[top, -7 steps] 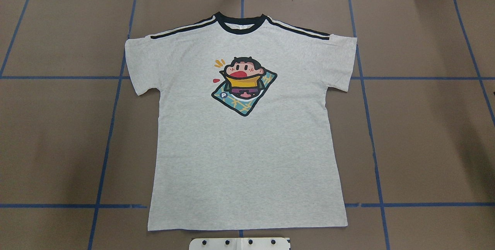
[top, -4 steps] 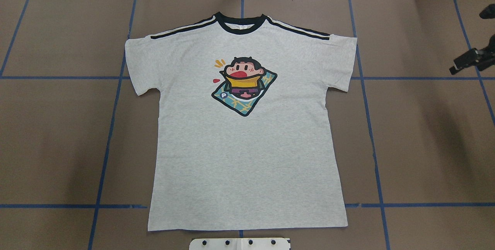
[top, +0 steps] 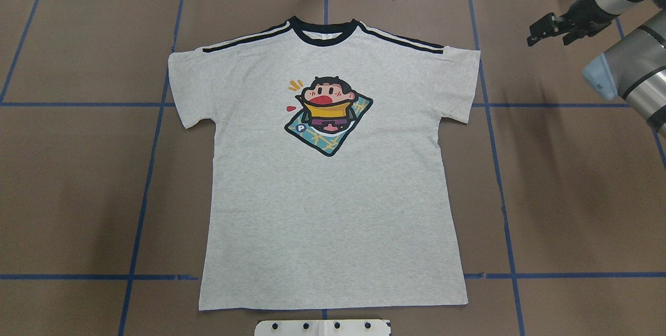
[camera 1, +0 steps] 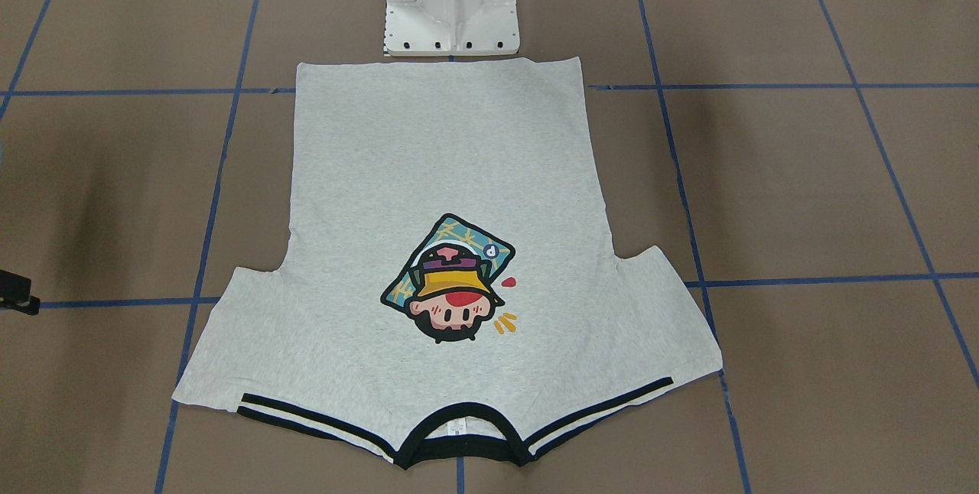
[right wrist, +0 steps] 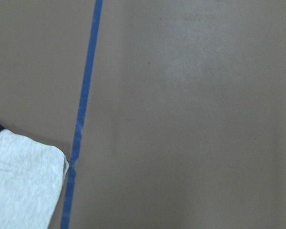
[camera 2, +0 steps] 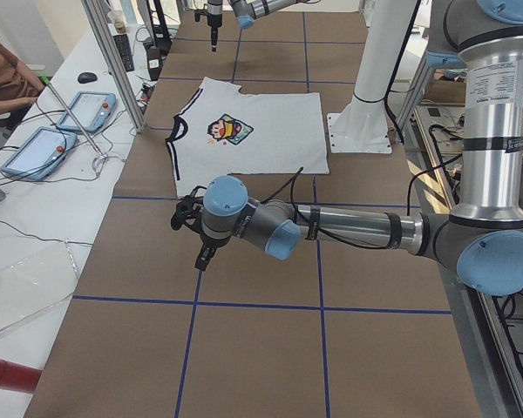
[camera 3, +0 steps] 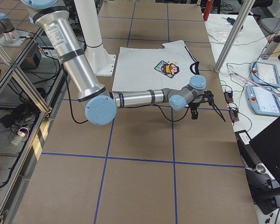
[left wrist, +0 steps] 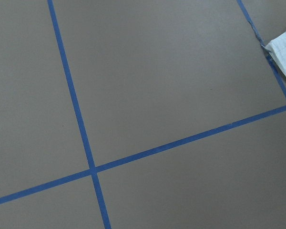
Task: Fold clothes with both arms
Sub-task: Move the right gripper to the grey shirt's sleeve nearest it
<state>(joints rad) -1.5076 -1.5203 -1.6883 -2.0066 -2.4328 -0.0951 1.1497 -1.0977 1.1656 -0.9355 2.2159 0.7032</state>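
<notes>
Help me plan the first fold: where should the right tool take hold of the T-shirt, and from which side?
Probably the outer top corner of the sleeve on the robot's right, coming in from outside the T-shirt. It lies flat, collar away from the robot, so only edges offer cloth to pinch, and the right tool hangs beyond that corner.
</notes>
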